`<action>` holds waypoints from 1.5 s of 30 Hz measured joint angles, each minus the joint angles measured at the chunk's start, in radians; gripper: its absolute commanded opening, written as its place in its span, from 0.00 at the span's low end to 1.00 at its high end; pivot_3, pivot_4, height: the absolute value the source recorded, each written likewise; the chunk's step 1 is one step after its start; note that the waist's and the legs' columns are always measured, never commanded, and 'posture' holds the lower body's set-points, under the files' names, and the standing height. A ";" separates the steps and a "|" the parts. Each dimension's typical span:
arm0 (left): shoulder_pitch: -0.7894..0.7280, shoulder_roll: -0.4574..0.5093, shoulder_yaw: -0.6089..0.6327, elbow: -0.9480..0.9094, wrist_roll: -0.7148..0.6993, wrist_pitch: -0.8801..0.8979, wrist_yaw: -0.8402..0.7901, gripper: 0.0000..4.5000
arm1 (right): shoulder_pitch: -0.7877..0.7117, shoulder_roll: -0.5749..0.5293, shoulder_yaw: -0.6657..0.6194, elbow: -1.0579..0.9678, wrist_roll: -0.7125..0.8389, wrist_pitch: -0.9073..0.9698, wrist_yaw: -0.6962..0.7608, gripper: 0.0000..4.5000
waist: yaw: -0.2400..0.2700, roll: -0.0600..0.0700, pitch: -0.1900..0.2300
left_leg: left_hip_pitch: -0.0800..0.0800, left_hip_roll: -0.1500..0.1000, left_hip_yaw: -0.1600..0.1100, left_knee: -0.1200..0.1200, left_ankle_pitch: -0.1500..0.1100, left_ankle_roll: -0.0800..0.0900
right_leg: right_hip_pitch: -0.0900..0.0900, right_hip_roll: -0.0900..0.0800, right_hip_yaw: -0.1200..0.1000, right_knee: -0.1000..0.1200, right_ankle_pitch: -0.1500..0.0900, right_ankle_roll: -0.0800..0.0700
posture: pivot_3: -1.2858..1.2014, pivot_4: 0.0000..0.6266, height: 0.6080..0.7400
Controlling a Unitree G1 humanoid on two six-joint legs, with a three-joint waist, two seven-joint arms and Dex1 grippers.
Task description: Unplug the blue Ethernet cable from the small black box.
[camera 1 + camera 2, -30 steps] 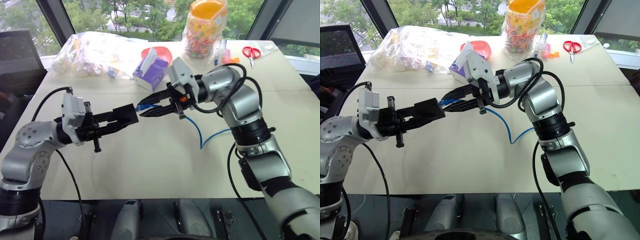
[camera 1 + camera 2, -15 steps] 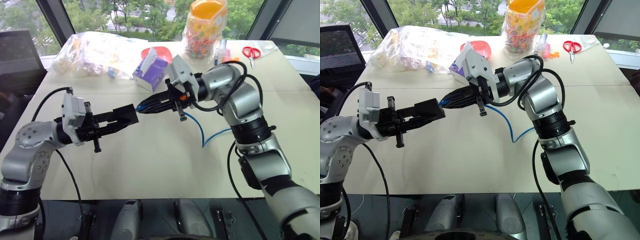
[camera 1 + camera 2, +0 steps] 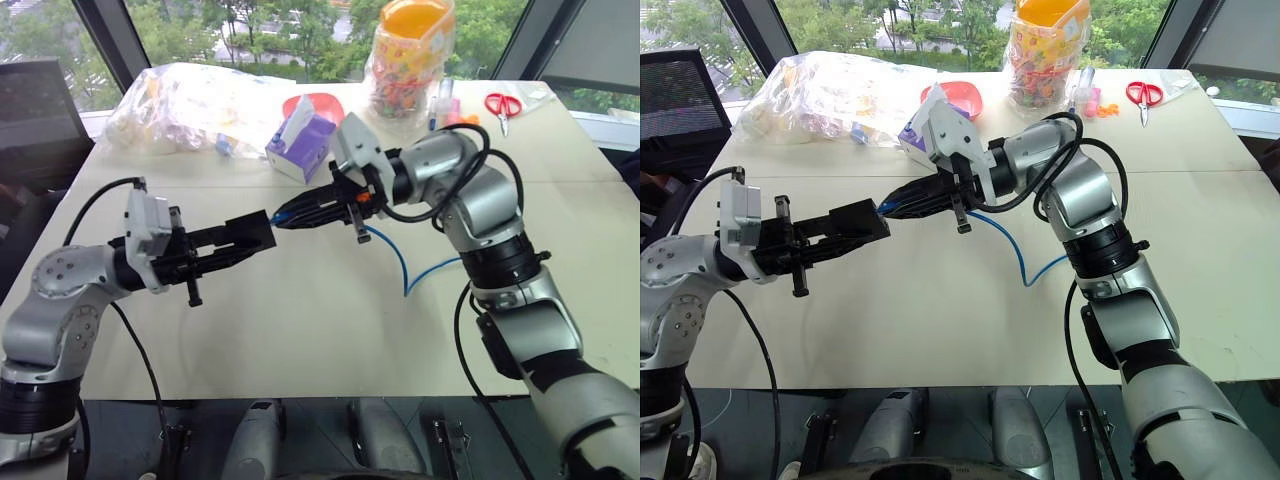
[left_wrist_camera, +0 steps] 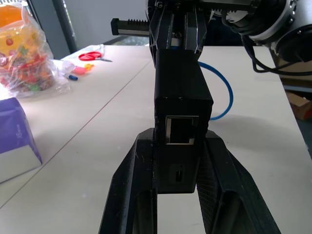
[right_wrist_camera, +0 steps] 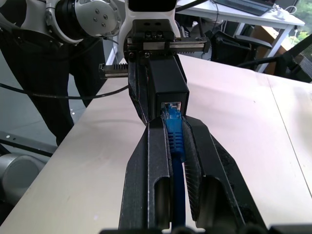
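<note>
The left gripper (image 3: 243,240) reached level toward the right arm, its two fingers pressed against the sides of the one small black box (image 3: 251,233), held above bare tabletop (image 3: 300,330) with open room below and in front. Just beyond the box, the right gripper (image 3: 288,214) pointed back at it, tilted slightly down, fingers pinching the plug end of the single blue Ethernet cable (image 5: 173,141), which still sat in the box's port. Behind that gripper the cable looped down onto the table, well clear of the purple tissue box (image 3: 300,145) and the red scissors (image 3: 503,105).
</note>
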 measured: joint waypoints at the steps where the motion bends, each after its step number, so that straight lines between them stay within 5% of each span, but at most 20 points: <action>1: 0.000 0.000 0.000 0.000 0.000 0.000 0.000 0.11 | 0.000 0.000 0.000 0.000 0.000 0.000 0.000 0.01 | 0.000 0.000 0.000 | 0.000 0.000 0.000 0.000 0.000 0.000 | 0.000 0.000 0.000 0.000 0.000 0.000 | 0.52 0.24 1.00; 12: 0.017 0.001 0.002 -0.008 0.001 0.000 0.001 0.11 | -0.002 -0.006 0.008 0.020 -0.003 -0.016 0.013 0.01 | 0.000 0.000 0.000 | 0.000 0.000 0.000 0.000 0.000 0.000 | 0.000 0.000 0.000 0.000 0.000 0.000 | 0.52 0.24 1.00; 30: -0.012 0.021 0.013 0.034 0.014 0.028 0.073 0.11 | -0.046 -0.126 -0.041 0.342 -0.136 -0.186 -0.064 0.01 | 0.002 0.000 0.000 | 0.000 0.000 0.000 0.000 0.000 0.000 | 0.000 0.000 0.000 -0.001 0.000 0.000 | 0.52 0.24 1.00; 45: -0.342 -0.309 -0.068 0.401 -0.093 0.583 0.451 0.11 | -0.067 0.014 -0.117 0.893 -0.296 -0.215 -0.538 0.01 | -0.001 0.000 0.000 | -0.001 -0.001 0.000 -0.001 0.001 -0.001 | 0.000 0.000 0.000 0.000 0.000 0.000 | 0.52 0.24 1.00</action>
